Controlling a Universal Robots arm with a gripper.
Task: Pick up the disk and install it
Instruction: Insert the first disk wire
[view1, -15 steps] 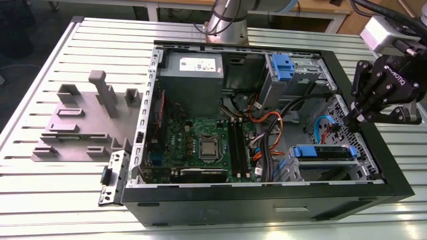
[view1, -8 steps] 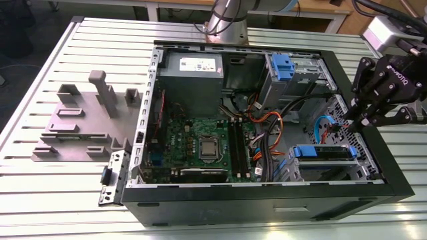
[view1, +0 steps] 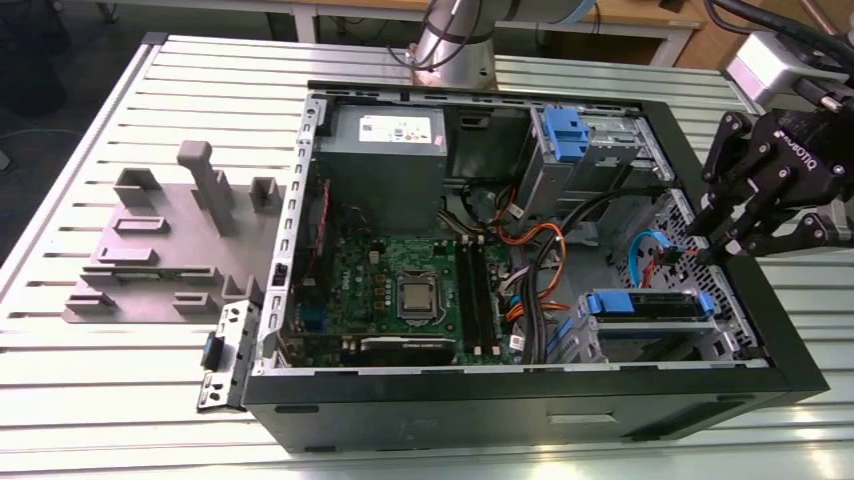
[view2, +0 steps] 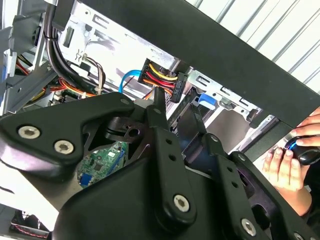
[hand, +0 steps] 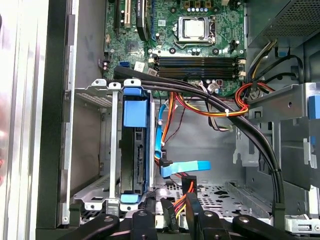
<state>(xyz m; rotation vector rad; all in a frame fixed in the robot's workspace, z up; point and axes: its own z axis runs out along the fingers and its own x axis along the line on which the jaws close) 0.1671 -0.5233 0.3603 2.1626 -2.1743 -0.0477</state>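
Slatted table | open case | disk in bay

Even, bright indoor light

The slatted table glares pale in the exterior view's lower left; the computer case interior sits in shadow, and the gripper linkage in the second wrist view's foreground is softly blurred.

We see the disk seated on edge in its metal drive cage, beside the motherboard; black gripper fingers show beneath orange cables.
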